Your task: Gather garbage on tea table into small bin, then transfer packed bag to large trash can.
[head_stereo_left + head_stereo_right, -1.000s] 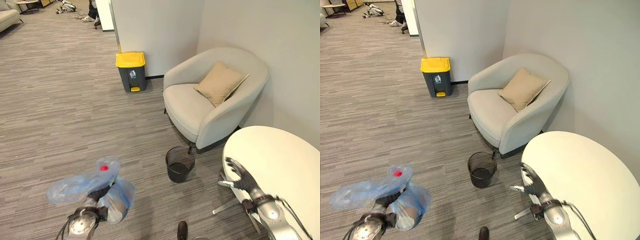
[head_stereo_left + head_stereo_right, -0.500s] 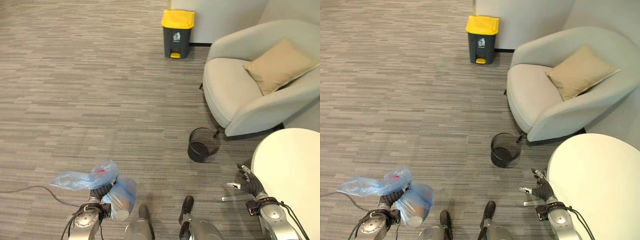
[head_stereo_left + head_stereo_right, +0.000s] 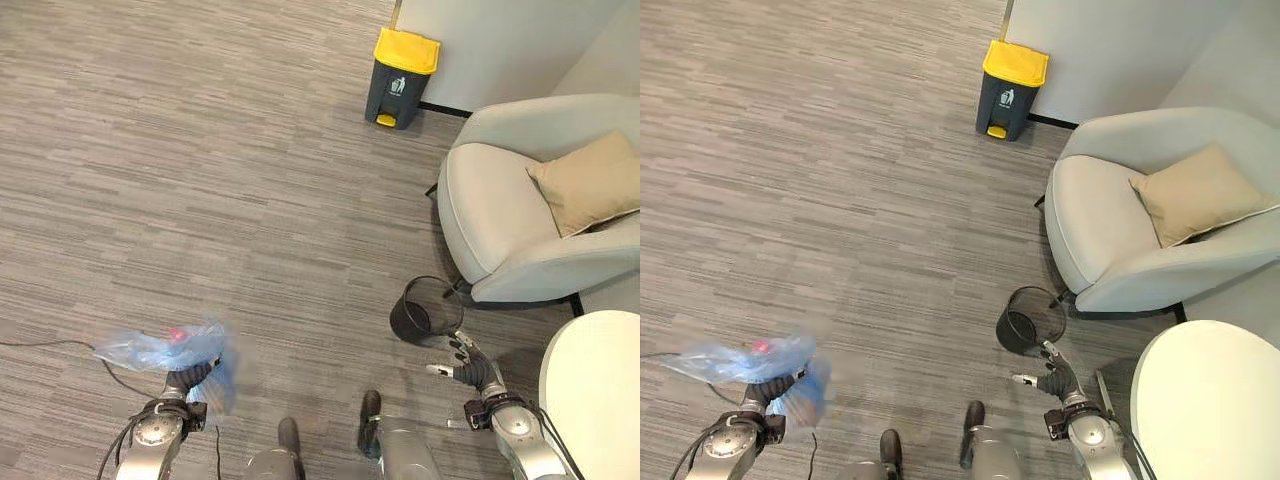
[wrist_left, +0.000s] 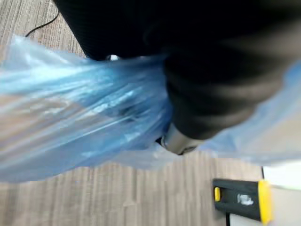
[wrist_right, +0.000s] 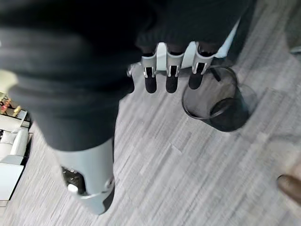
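A packed blue plastic bag [image 3: 160,348] with something red inside hangs at the lower left, gathered in my left hand [image 3: 186,382], whose fingers curl round its neck [image 4: 141,117]. The large grey trash can with a yellow lid [image 3: 402,78] stands far ahead by the wall, lid down. The small black mesh bin [image 3: 421,310] stands on the floor by the armchair, with no bag in it. My right hand [image 3: 470,366] hovers open just beside that bin, its fingers [image 5: 171,75] straight and holding nothing. The round white tea table [image 3: 598,390] is at the lower right.
A light grey armchair [image 3: 520,220] with a tan cushion [image 3: 588,182] stands at the right against the wall. Wide grey carpet floor [image 3: 200,180] stretches between me and the yellow-lidded can.
The camera has swung left and tilted down, so the whole scene has shifted. The bag has swung and hangs lower beside my left hand. My right hand has come off the table edge toward the mesh bin.
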`<state>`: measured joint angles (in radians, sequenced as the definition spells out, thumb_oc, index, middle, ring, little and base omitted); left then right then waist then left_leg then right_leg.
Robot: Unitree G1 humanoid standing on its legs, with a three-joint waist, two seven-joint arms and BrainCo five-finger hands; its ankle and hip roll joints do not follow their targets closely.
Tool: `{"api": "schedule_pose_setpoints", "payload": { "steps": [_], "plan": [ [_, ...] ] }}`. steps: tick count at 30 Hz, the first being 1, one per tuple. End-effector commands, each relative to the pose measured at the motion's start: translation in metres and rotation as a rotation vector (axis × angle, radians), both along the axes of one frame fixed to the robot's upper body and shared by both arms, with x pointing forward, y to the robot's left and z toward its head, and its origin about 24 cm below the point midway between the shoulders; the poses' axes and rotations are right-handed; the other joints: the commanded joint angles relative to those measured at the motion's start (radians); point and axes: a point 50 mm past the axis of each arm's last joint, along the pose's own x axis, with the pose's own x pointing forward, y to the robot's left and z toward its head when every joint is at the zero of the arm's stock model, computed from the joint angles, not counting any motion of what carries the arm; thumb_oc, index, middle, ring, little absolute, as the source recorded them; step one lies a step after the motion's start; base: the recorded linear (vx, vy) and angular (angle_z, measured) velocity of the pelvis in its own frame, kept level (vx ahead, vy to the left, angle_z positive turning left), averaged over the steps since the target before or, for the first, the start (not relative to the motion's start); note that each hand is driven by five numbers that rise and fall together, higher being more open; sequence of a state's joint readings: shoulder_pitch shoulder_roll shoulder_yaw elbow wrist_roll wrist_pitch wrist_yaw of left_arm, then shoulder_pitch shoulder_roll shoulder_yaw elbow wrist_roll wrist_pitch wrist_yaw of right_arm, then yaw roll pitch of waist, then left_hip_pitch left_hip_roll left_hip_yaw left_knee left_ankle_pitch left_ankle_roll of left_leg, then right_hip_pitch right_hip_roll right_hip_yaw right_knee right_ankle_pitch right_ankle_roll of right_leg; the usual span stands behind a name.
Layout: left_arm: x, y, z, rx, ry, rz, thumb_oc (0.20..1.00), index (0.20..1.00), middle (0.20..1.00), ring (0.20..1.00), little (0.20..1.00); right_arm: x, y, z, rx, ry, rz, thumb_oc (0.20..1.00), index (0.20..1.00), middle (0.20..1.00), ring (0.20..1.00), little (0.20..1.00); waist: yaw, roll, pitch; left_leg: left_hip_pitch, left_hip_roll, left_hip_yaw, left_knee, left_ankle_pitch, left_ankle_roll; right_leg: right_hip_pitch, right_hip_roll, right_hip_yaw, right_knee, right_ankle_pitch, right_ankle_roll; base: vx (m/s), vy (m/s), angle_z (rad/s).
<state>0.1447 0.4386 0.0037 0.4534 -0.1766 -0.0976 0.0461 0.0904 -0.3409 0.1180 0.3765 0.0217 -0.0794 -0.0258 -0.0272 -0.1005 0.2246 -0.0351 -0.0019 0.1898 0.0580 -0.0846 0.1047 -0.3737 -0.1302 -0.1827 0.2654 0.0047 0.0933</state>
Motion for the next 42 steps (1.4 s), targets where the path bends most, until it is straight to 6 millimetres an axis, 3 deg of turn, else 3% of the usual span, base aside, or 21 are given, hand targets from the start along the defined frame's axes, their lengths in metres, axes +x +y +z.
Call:
{"api": "schedule_pose_setpoints", "payload": {
  "steps": [1,3,7,8,9,10,11,12,14,16,18,19,20,21,22,25,29,32,35,42],
  "plan": [
    [0.017,-0.003,0.025,0.024,-0.147,-0.046,0.2,0.2,0.2,0.2,0.2,0.011,-0.006,0.017,-0.018,-0.086,-0.001,1.0,1.0,1.0,1.0,1.0,-0.021,0.028,0.026,0.089,-0.043,-0.061,0.034,-0.144,-0.05,0.039,0.007,-0.006,-0.084,0.02,0.038,0.4,-0.023,0.1],
    [0.017,-0.008,0.022,0.012,-0.14,-0.06,0.2,0.2,0.2,0.2,0.2,0.008,-0.006,0.015,-0.02,-0.074,0.001,1.0,1.0,1.0,1.0,1.0,-0.033,0.035,0.021,0.131,-0.046,-0.09,0.032,-0.171,-0.062,0.029,0.008,-0.03,-0.115,0.027,0.046,0.43,-0.095,0.29],
    [0.015,-0.012,0.021,0.008,-0.133,-0.078,0.2,0.2,0.2,0.2,0.2,0.001,-0.011,0.012,-0.028,-0.061,-0.01,1.0,1.0,1.0,1.0,1.0,-0.052,0.039,-0.018,0.17,-0.037,-0.112,0.032,-0.191,-0.082,0.058,0.018,0.0,-0.112,0.023,0.021,0.37,-0.136,0.63],
    [0.012,-0.014,0.018,0.004,-0.121,-0.082,0.2,0.2,0.2,0.2,0.2,-0.002,-0.014,0.011,-0.028,-0.055,-0.014,1.0,1.0,1.0,1.0,1.0,-0.062,0.054,-0.034,0.18,-0.005,-0.11,0.075,-0.169,-0.119,0.088,0.031,-0.01,-0.107,0.007,0.006,0.22,-0.122,0.59],
    [0.012,-0.013,0.018,0.004,-0.121,-0.082,0.2,0.2,0.2,0.2,0.2,-0.002,-0.013,0.011,-0.027,-0.055,-0.014,1.0,1.0,1.0,1.0,1.0,-0.064,0.05,-0.035,0.176,-0.008,-0.111,0.073,-0.165,-0.119,0.087,0.028,-0.01,-0.111,0.011,0.006,0.33,-0.182,0.36],
    [0.01,-0.014,0.017,0.001,-0.117,-0.086,0.2,0.2,0.2,0.2,0.2,-0.004,-0.014,0.01,-0.028,-0.051,-0.015,1.0,1.0,1.0,1.0,1.0,-0.07,0.056,-0.046,0.173,0.009,-0.107,0.099,-0.134,-0.141,0.104,0.039,-0.013,-0.118,0.005,-0.001,0.28,-0.21,0.12],
    [0.009,-0.015,0.017,-0.009,-0.114,-0.092,0.2,0.2,0.2,0.2,0.2,-0.007,-0.019,0.009,-0.04,-0.041,-0.022,1.0,1.0,1.0,1.0,1.0,-0.076,0.057,-0.054,0.13,0.049,-0.092,0.242,-0.06,-0.176,0.165,0.07,-0.012,-0.147,-0.018,-0.026,0.38,-0.264,-0.05],
    [0.009,-0.016,0.016,-0.015,-0.116,-0.088,0.2,0.2,0.2,0.2,0.2,-0.008,-0.021,0.009,-0.041,-0.042,-0.029,1.0,1.0,1.0,1.0,1.0,-0.077,0.055,-0.057,0.11,0.063,-0.086,0.298,-0.027,-0.183,0.19,0.081,-0.008,-0.161,-0.029,-0.041,0.37,-0.258,-0.06],
    [0.01,-0.017,0.015,-0.021,-0.114,-0.086,0.2,0.2,0.2,0.2,0.2,-0.008,-0.022,0.009,-0.041,-0.042,-0.038,1.0,1.0,1.0,1.0,1.0,-0.078,0.043,-0.059,0.078,0.066,-0.083,0.343,-0.005,-0.179,0.209,0.079,-0.001,-0.175,-0.036,-0.051,0.2,-0.112,-0.19],
    [0.012,-0.019,0.015,-0.03,-0.114,-0.092,0.2,0.2,0.2,0.2,0.2,-0.005,-0.025,0.012,-0.046,-0.053,-0.044,1.0,1.0,1.0,1.0,1.0,-0.062,0.019,-0.047,-0.018,0.049,-0.076,0.33,-0.063,-0.139,0.259,0.074,0.027,-0.199,-0.058,-0.052,0.27,-0.069,-0.36],
    [0.012,-0.019,0.016,-0.022,-0.117,-0.106,0.2,0.2,0.2,0.2,0.2,-0.004,-0.028,0.014,-0.056,-0.058,-0.048,1.0,1.0,1.0,1.0,1.0,-0.054,0.01,-0.039,-0.061,0.038,-0.079,0.283,-0.096,-0.134,0.283,0.07,0.037,-0.21,-0.07,-0.044,0.2,-0.006,-0.12],
    [0.013,-0.019,0.017,-0.016,-0.119,-0.113,0.2,0.2,0.2,0.2,0.2,-0.003,-0.028,0.014,-0.058,-0.063,-0.052,1.0,1.0,1.0,1.0,1.0,-0.045,0.003,-0.032,-0.108,0.026,-0.081,0.27,-0.087,-0.135,0.303,0.067,0.043,-0.222,-0.072,-0.043,0.18,-0.001,-0.47],
    [0.013,-0.018,0.018,-0.011,-0.12,-0.115,0.2,0.2,0.2,0.2,0.2,-0.003,-0.029,0.015,-0.058,-0.067,-0.056,1.0,1.0,1.0,1.0,1.0,-0.037,0.002,-0.028,-0.155,0.016,-0.085,0.244,-0.048,-0.139,0.311,0.069,0.046,-0.228,-0.073,-0.043,0.11,0.0,-0.37],
    [0.013,-0.018,0.018,-0.011,-0.12,-0.116,0.2,0.2,0.2,0.2,0.2,-0.003,-0.029,0.015,-0.057,-0.067,-0.057,1.0,1.0,1.0,1.0,1.0,-0.037,0.001,-0.029,-0.155,0.015,-0.085,0.243,-0.047,-0.139,0.311,0.068,0.046,-0.229,-0.073,-0.043,0.17,0.03,-0.18],
    [0.015,-0.018,0.021,-0.009,-0.131,-0.116,0.2,0.2,0.2,0.2,0.2,-0.003,-0.028,0.013,-0.054,-0.061,-0.064,1.0,1.0,1.0,1.0,1.0,-0.014,0.012,-0.019,-0.221,0.009,-0.093,0.169,0.039,-0.153,0.346,0.089,0.058,-0.241,-0.086,-0.043,0.22,0.052,-0.23],
    [0.016,-0.019,0.023,-0.007,-0.143,-0.12,0.2,0.2,0.2,0.2,0.2,-0.003,-0.027,0.011,-0.05,-0.056,-0.076,1.0,1.0,1.0,1.0,1.0,0.018,0.021,-0.013,-0.261,0.0,-0.105,0.09,0.123,-0.167,0.4,0.106,0.092,-0.244,-0.114,-0.043,0.32,0.119,-0.5],
    [0.011,-0.019,0.021,-0.015,-0.132,-0.122,0.2,0.2,0.2,0.2,0.2,-0.003,-0.019,0.007,-0.046,-0.044,-0.053,1.0,1.0,1.0,1.0,1.0,0.025,0.015,-0.051,-0.188,-0.011,-0.107,0.053,0.082,-0.125,0.425,0.075,0.129,-0.185,-0.155,-0.015,0.4,0.248,-0.61],
    [0.014,-0.015,0.026,0.004,-0.144,-0.125,0.2,0.2,0.2,0.2,0.2,0.005,-0.007,0.009,-0.027,-0.055,-0.02,1.0,1.0,1.0,1.0,1.0,0.031,0.004,-0.041,-0.146,-0.018,-0.078,0.07,0.035,-0.083,0.358,0.044,0.143,-0.007,-0.112,0.023,0.24,0.197,-0.51],
    [0.015,-0.013,0.028,0.009,-0.151,-0.108,0.2,0.2,0.2,0.2,0.2,0.01,0.0,0.01,-0.009,-0.068,-0.009,1.0,1.0,1.0,1.0,1.0,0.036,0.004,-0.031,-0.1,-0.017,-0.054,0.062,0.0,-0.065,0.276,0.028,0.118,0.092,-0.068,0.041,0.17,0.116,-0.31],
    [0.014,-0.013,0.025,-0.016,-0.146,-0.085,0.2,0.2,0.2,0.2,0.2,0.017,-0.002,0.016,-0.022,-0.085,0.001,1.0,1.0,1.0,1.0,1.0,0.009,0.02,-0.001,0.016,-0.033,-0.059,0.038,-0.076,-0.056,0.132,0.021,0.027,-0.028,-0.03,0.027,0.25,0.053,-0.12]
  ]
}}
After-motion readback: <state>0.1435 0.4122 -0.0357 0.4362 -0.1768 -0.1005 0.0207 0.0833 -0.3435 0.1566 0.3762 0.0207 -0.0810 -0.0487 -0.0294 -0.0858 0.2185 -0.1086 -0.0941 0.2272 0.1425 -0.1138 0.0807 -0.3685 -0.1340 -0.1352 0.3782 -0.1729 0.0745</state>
